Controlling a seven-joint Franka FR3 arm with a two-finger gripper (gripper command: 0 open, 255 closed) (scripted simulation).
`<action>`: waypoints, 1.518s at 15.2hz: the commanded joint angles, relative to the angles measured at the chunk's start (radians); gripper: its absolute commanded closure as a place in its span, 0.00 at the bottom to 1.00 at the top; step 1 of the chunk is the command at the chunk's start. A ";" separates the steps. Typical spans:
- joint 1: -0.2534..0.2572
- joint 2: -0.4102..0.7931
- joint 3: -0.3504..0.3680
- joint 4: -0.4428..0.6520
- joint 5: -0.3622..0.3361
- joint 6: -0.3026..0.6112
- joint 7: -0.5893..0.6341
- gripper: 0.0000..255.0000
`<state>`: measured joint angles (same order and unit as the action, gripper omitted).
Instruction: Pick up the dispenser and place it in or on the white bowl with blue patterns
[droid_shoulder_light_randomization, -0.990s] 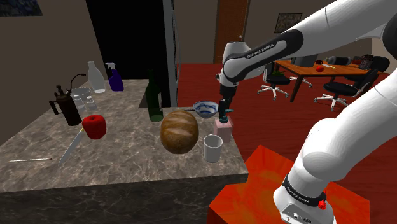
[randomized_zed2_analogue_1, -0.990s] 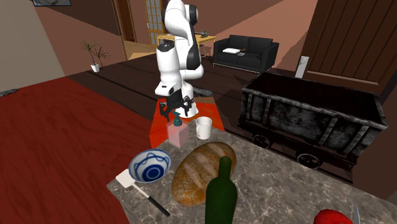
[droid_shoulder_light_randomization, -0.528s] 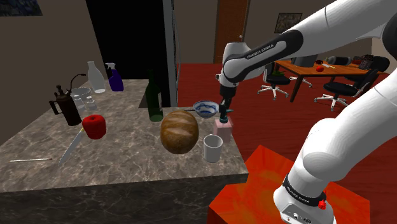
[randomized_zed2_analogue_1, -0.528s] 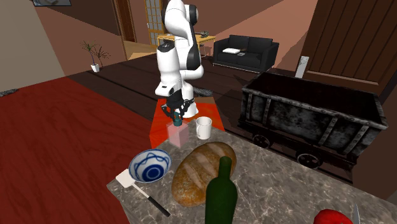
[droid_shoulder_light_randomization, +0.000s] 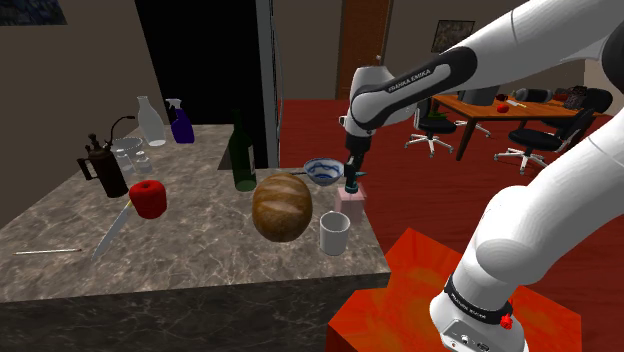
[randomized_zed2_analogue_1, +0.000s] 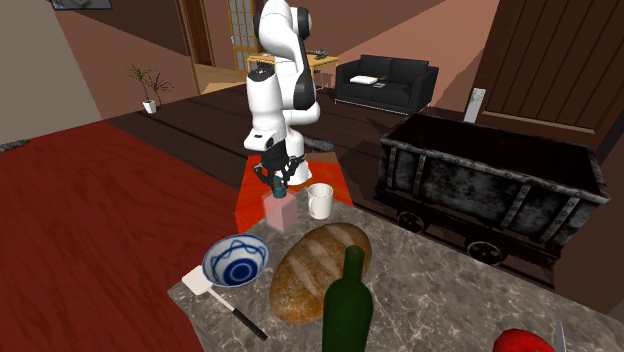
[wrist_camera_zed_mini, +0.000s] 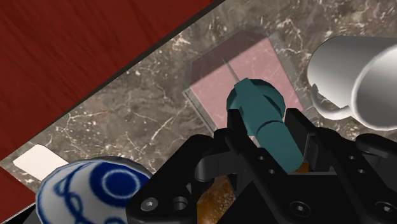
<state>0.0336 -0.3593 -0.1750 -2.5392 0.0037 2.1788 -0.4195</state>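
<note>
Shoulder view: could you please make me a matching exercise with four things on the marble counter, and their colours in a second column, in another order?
Things:
1. dispenser, its body
2. bottle
3. mug
4. loaf

Colours:
a. brown
b. pink
c. white
d. dark green

Right pairs: 1-b, 2-d, 3-c, 4-a.

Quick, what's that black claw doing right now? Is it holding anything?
The claw is closed, holding the pink dispenser by its teal pump top.
</note>
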 joint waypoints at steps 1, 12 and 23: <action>-0.001 -0.005 0.001 0.008 -0.001 -0.016 0.002 1.00; -0.003 -0.065 0.011 0.111 -0.008 -0.178 0.016 1.00; -0.002 -0.094 0.019 0.236 -0.008 -0.332 0.025 1.00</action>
<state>0.0308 -0.4547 -0.1580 -2.3197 -0.0053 1.8623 -0.3960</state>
